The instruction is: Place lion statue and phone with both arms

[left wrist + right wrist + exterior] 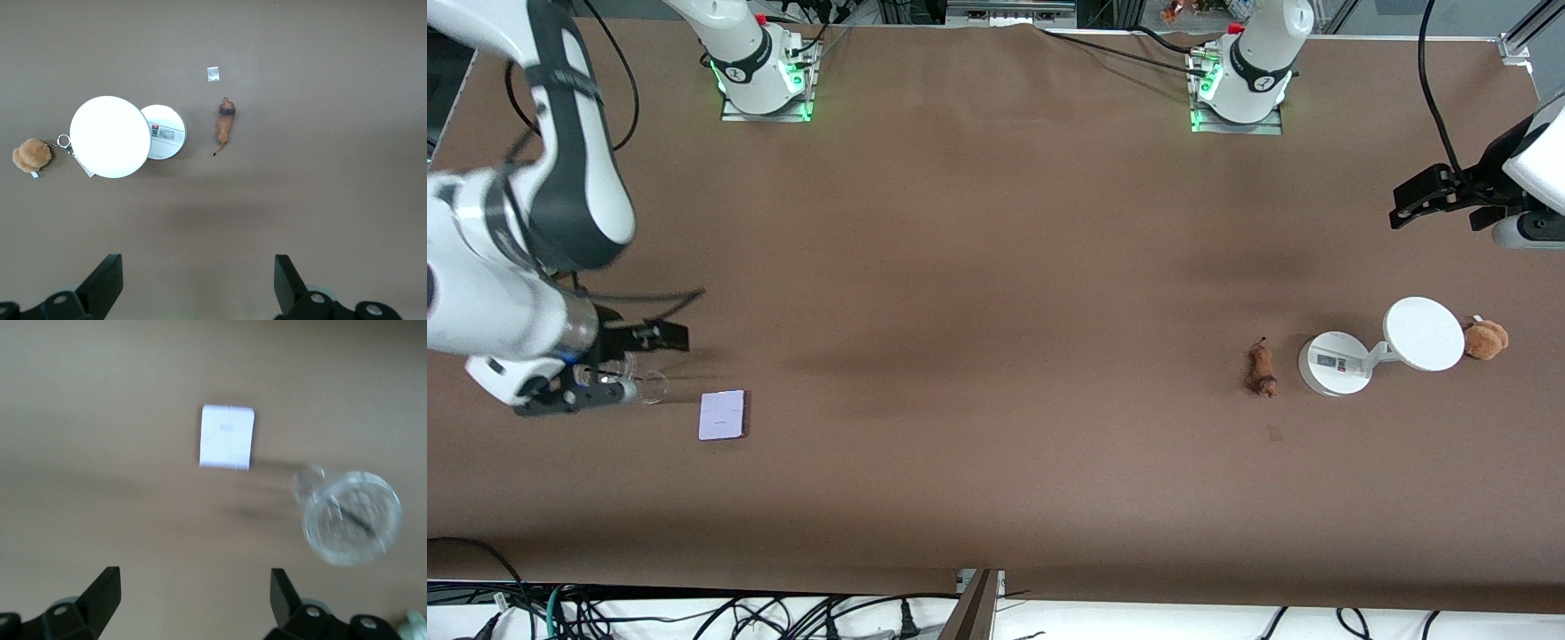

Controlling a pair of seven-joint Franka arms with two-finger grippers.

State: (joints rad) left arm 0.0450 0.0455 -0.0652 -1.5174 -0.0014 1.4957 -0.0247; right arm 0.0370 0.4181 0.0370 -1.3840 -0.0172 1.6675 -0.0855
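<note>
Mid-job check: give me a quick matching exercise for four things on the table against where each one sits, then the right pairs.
1. phone
2. lion statue
3. plush toy
4. clear glass cup

A. lies beside the stand's round base
B. lies beside the stand's disc, at the left arm's end
C. flat on the table beside the cup
D. under the right tool

Pairs: 1-C, 2-A, 3-B, 4-D

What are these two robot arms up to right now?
Neither holds anything yet. The right gripper hangs open over a clear glass cup, beside the flat pale lavender phone. The left gripper hangs open above its end of the table, where the small orange-brown lion statue lies beside a white round-based stand.
</note>
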